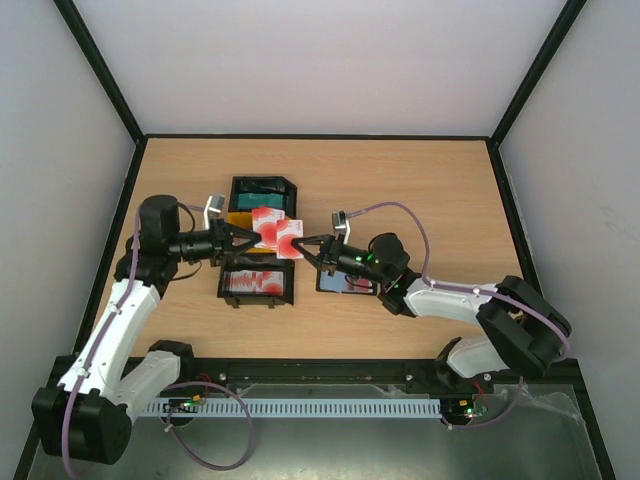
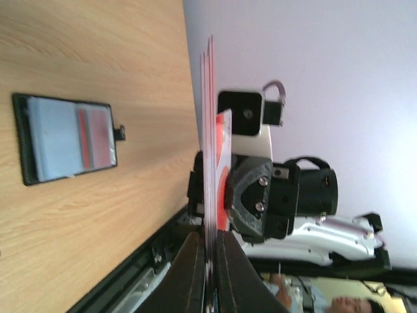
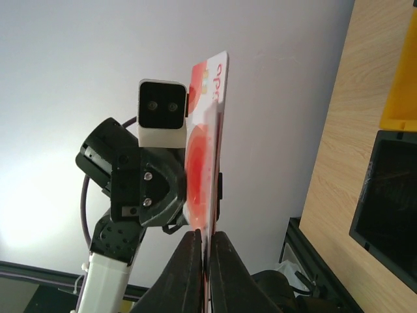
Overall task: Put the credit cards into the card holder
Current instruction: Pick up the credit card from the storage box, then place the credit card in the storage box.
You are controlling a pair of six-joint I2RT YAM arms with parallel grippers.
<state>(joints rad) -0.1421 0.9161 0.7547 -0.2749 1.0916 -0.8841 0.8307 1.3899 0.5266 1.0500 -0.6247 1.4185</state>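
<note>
Left gripper (image 1: 246,238) clamps cards (image 1: 266,226) | right gripper (image 1: 304,246), facing it, pinches one card (image 1: 290,243) | best: draw card straight out, then lower to open holder (image 2: 65,137) below, behind right gripper.

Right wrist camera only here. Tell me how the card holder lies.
Observer: The card holder lies open and flat on the table.
Operator: Report what's in it.
Observer: No card shows in its dark pocket.
Operator: Now give me the left gripper's load.
Observer: The left gripper is shut on several red-and-white cards, fanned out in the top view.
</note>
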